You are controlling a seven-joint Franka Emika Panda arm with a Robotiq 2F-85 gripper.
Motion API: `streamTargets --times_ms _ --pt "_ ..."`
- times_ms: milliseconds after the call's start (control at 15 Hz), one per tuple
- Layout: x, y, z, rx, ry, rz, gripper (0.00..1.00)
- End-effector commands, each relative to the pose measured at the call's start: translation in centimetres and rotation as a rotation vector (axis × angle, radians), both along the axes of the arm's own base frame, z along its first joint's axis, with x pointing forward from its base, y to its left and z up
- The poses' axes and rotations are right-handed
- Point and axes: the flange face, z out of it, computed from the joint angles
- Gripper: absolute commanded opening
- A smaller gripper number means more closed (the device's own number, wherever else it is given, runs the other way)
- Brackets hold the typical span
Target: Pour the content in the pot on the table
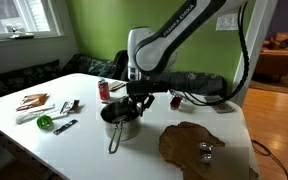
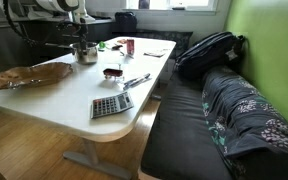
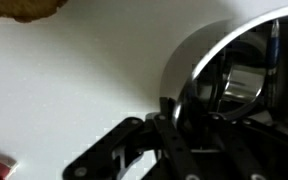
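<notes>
- The small shiny stainless-steel saucepan with one long straight handle [image 1: 121,125] stands upright near the middle of the large white worktop [image 1: 74,150]; its handle points toward the worktop's near edge in an exterior view.
- The black claw [image 1: 134,100] on the white robot arm [image 1: 174,35] hangs directly over the saucepan's rim, on the side away from the handle.
- In the wrist view the claw's dark fingers [image 3: 169,112] sit right at the saucepan's curved, mirror-like wall [image 3: 199,60]. They are a little apart; I cannot tell whether they grip the rim.
- The saucepan's inside shows a few objects, one of which looks like a blue pen.
- A brown irregular wooden slab [image 1: 189,145] lies just beside the saucepan.
- A red can [image 1: 104,90] stands upright behind the saucepan, apart from it.
- A grey calculator [image 2: 111,103] lies near the worktop's rounded end, well apart from the saucepan.
</notes>
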Motion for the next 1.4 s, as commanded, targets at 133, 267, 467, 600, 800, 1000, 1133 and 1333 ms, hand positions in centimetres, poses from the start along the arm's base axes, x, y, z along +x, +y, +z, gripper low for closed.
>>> streamTargets --times_ms 133,267,467,600,800,1000,1133,1333 --pt "-0.1 0.1 0.7 -0.026 0.001 -0.015 0.0" --pt "0.0 0.1 1.9 0.007 -0.023 -0.018 0.02" --pt "0.2 -1.4 5.7 0.047 -0.109 -0.037 0.02" --pt "0.8 -3.5 8.3 0.044 -0.215 -0.096 0.01" --pt "1.5 -8.0 10.3 -0.109 -0.299 -0.095 0.01" --pt "1.0 -13.4 12.2 -0.306 -0.221 -0.027 0.01" --pt "0.4 -15.9 13.6 -0.417 -0.145 0.025 0.01" --pt "-0.4 -17.9 16.0 -0.51 -0.051 0.117 0.01"
